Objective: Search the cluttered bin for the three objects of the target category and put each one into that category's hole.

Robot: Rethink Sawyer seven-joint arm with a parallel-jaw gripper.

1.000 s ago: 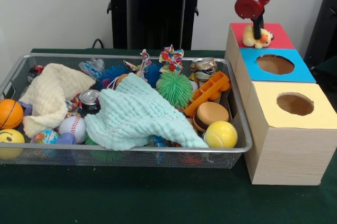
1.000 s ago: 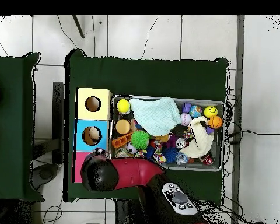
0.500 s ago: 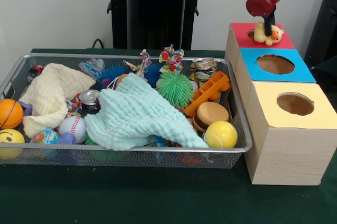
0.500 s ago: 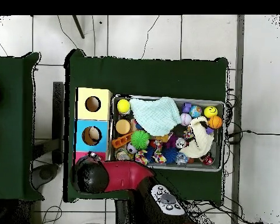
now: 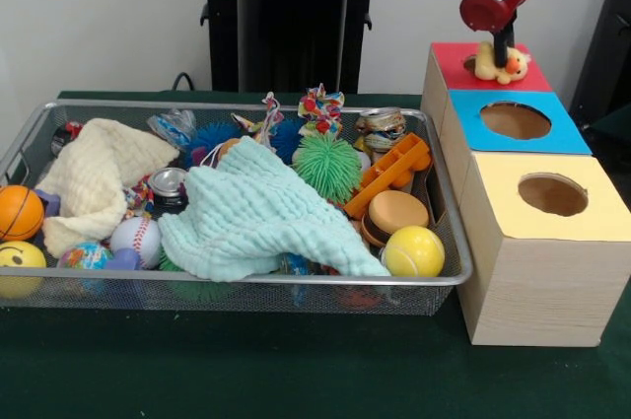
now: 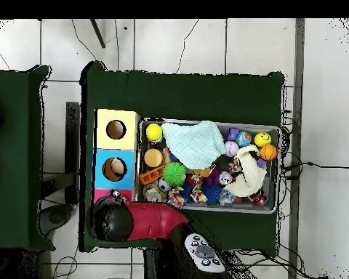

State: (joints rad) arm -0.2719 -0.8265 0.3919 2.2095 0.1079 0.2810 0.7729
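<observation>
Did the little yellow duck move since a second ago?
Yes. In the front view, the duck went from the near left part of the red box top, by the blue top, toward its far right, under the gripper.

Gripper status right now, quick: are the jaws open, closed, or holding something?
Gripper: down over the red-topped box, jaws seemingly gripping the yellow duck; the grip itself cannot be clearly seen.

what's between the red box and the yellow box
The blue-topped box with its own round hole sits between the red box and the yellow box; both views show it.
</observation>
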